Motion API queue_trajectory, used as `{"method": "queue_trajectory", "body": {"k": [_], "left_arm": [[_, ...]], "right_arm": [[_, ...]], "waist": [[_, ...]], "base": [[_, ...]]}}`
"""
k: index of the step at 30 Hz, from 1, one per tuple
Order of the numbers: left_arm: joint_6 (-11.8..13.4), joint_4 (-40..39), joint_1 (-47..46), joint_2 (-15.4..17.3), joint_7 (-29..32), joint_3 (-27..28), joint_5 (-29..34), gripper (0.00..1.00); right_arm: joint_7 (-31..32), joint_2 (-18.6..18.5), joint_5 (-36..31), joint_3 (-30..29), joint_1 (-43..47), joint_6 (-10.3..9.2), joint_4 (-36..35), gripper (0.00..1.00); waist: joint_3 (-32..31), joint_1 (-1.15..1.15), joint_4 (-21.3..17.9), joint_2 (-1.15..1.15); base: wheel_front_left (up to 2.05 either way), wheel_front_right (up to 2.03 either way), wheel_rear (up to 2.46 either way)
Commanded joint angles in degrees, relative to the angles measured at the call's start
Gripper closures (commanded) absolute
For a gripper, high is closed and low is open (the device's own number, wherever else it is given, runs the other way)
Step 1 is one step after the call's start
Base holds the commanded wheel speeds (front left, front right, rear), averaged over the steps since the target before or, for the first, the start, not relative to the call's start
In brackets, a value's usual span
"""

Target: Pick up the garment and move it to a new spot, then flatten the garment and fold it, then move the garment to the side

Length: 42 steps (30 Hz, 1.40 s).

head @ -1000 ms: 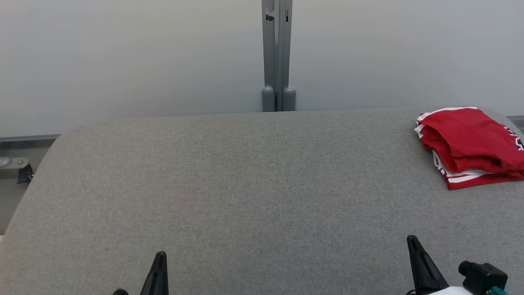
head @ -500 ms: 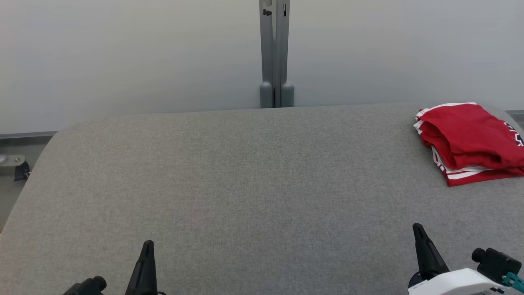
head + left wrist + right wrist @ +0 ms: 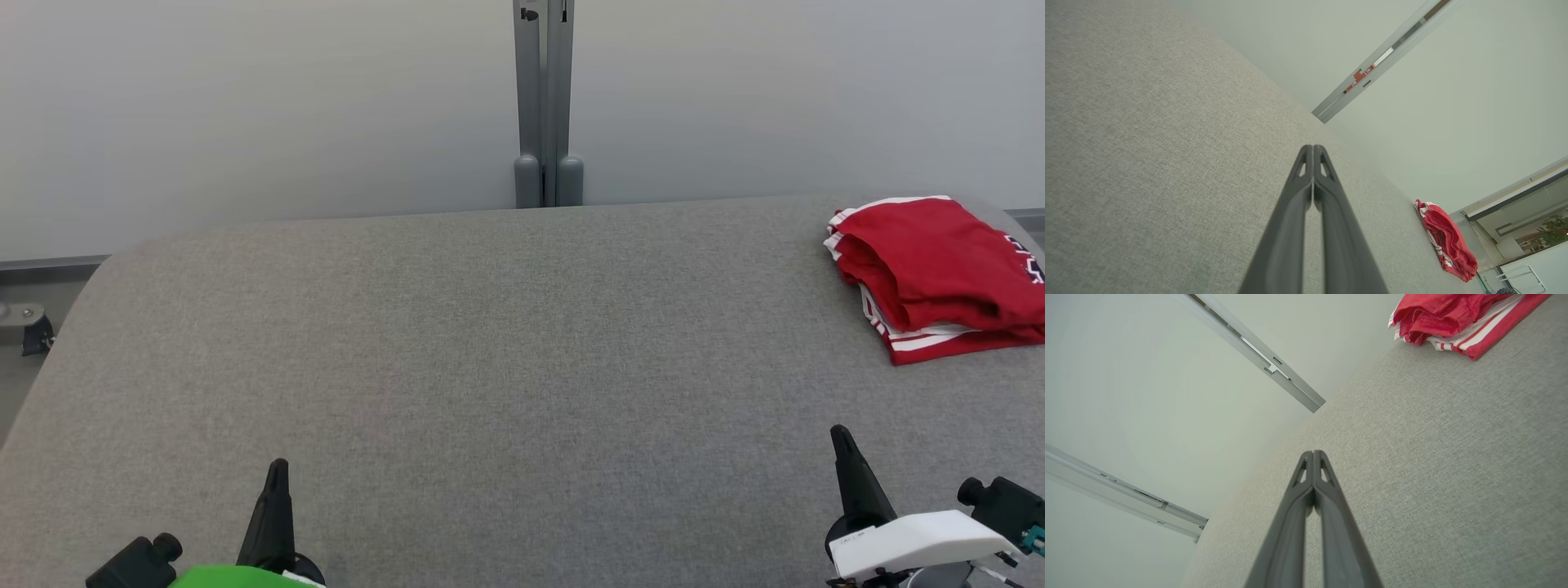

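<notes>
The garment point(image 3: 939, 273), a red jersey with white-and-red striped trim, lies folded in a bundle at the far right of the grey table, partly cut by the frame edge. It also appears in the left wrist view as the garment point(image 3: 1447, 241) and at the top of the right wrist view as the garment point(image 3: 1447, 318). My left gripper point(image 3: 276, 474) sits at the lower left, shut and empty, well away from the jersey. Its fingers press together at the left gripper point(image 3: 1312, 148). My right gripper point(image 3: 841, 437) is at the lower right, shut on nothing, below the jersey and apart from it; the right gripper point(image 3: 1313, 453) shows its tips together.
The grey fabric-covered table point(image 3: 506, 359) spans the view with a rounded far edge. Behind it stands a pale wall with a grey vertical post point(image 3: 547, 106). A small metal bracket point(image 3: 24, 322) shows off the table's left edge.
Both grippers have risen further into the head view, the left drifting left and the right slightly right. The scene has shifted a little, so the camera moved; the garment lies as before.
</notes>
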Motion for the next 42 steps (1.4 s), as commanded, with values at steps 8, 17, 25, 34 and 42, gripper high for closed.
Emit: {"method": "queue_trajectory", "body": {"k": [8,17,25,34,42], "left_arm": [[-0.8,0.4,-3.2,0.7,1.5,1.4,-7.0,1.00],[-1.2,1.3,-4.8,0.7,2.9,2.6,-13.0,1.00],[-1.6,2.2,-6.4,0.8,4.4,3.7,-18.9,1.00],[-1.9,3.0,-7.7,0.7,5.7,4.8,-23.8,1.00],[-2.2,3.7,-8.8,0.7,6.8,5.7,-27.8,1.00]], "right_arm": [[1.7,-0.3,6.8,-0.9,-2.9,0.03,0.2,1.00],[3.2,-0.2,12.7,-1.6,-4.3,0.03,0.9,1.00],[4.7,-0.1,18.6,-2.4,-5.7,0.03,1.5,1.00],[6.1,0.0,23.4,-3.1,-6.9,0.04,2.1,1.00],[7.2,0.1,27.4,-3.6,-7.8,0.03,2.6,1.00]], "waist": [[0.5,0.00,-0.2,0.00],[1.0,0.00,-0.4,0.00],[1.6,0.00,-0.7,0.00],[2.2,0.00,-0.9,0.00],[2.6,0.00,-1.0,0.00]], "base": [[0.00,0.00,0.00],[0.00,0.00,0.00],[0.00,0.00,0.00],[0.00,0.00,0.00],[0.00,0.00,0.00]]}}
